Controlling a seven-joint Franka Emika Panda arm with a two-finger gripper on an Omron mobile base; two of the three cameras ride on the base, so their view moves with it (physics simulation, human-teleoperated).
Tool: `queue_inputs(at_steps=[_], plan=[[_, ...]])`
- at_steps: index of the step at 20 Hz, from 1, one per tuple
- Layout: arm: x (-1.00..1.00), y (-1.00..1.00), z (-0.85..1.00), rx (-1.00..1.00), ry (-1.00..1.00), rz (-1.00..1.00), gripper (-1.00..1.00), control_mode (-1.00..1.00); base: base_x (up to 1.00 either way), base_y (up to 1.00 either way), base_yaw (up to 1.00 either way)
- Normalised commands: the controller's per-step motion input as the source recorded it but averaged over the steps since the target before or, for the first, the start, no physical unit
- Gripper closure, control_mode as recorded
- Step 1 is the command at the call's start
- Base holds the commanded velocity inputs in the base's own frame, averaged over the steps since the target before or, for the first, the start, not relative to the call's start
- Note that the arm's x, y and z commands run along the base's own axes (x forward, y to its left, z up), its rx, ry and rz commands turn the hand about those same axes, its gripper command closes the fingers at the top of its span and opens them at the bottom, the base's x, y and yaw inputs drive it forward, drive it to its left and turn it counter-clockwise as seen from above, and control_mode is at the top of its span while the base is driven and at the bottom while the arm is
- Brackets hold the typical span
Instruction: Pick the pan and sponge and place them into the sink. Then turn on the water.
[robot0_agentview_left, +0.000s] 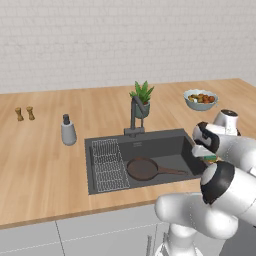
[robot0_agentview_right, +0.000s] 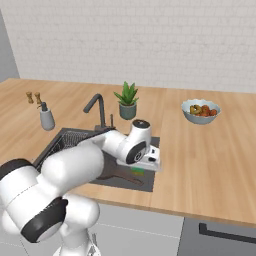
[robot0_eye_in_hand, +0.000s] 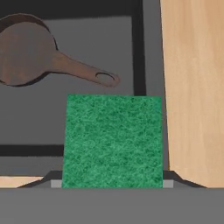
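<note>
**Sponge in hand over sink's right edge, pan already in basin**

Hand (robot0_agentview_right: 145, 167) is closed on the sponge (robot0_eye_in_hand: 113, 140), green face toward the camera, fingertips showing at its lower corners in hand view. In the right base view a green sliver shows just under the hand. It hangs over the right end of the sink (robot0_agentview_left: 170, 145), near the rim where the basin meets the bench (robot0_agentview_left: 40, 165). Pan (robot0_agentview_left: 142, 168) lies flat on the sink floor, handle pointing right toward the hand, clear of the sponge. Wire rack (robot0_agentview_left: 107, 165) fills the left part of the basin. Faucet (robot0_agentview_left: 135, 117) stands behind the sink. Further back: potted plant (robot0_agentview_left: 142, 100), soap dispenser (robot0_agentview_left: 68, 131), fruit bowl (robot0_agentview_left: 200, 99), two small shakers (robot0_agentview_left: 24, 113).
</note>
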Motion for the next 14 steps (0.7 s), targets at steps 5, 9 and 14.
queue_inputs(at_steps=[5, 9, 14], plan=[[0.4, 0.73, 0.0, 0.04, 0.0, 0.18, 1.0, -1.0, 0.0, 0.0, 0.0], [0.6, 0.54, 0.0, 0.06, 0.0, 0.14, 1.0, -1.0, 0.0, 0.0, 0.0], [0.43, 0.42, -0.02, 0.01, 0.0, 0.04, 1.0, -1.0, 0.0, 0.0, 0.0]])
